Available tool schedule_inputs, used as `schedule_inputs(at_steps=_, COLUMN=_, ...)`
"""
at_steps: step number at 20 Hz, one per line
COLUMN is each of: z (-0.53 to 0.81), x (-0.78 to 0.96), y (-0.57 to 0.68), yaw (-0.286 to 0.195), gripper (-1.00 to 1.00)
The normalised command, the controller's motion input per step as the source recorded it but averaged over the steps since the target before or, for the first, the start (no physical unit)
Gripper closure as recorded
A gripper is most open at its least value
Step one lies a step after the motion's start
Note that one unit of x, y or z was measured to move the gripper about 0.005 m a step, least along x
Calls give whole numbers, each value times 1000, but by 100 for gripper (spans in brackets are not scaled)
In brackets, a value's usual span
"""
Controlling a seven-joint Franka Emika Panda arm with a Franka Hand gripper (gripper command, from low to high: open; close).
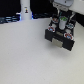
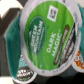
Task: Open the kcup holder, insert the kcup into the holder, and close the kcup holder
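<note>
The kcup (image 2: 47, 37) fills the wrist view, its round green lid reading "Dark Magic" and facing the camera. It sits between teal fingers (image 2: 9, 31) at its sides, so my gripper (image 1: 62, 21) looks shut on it. In the exterior view the gripper hangs directly over the black kcup holder (image 1: 52, 34) at the exterior view's right. The holder's tray is pulled out toward the front, and its round slots hold other pods. The kcup itself is too small to make out in the exterior view.
Other pods lie below the kcup: a dark-lidded one (image 2: 22, 74) and an orange-rimmed one (image 2: 80, 61). A white robot arm's column and dark clutter stand along the back of the white table (image 1: 25, 55).
</note>
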Motion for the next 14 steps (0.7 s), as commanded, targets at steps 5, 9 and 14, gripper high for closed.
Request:
schedule_inputs(at_steps=5, z=-75, x=-257, y=-67, yaw=-4, gripper=100)
schedule_inputs(at_steps=9, z=-113, x=-172, y=-111, yaw=-9, gripper=100)
schedule_inputs(at_steps=14, z=-299, x=0, y=-1, yaw=0, gripper=100)
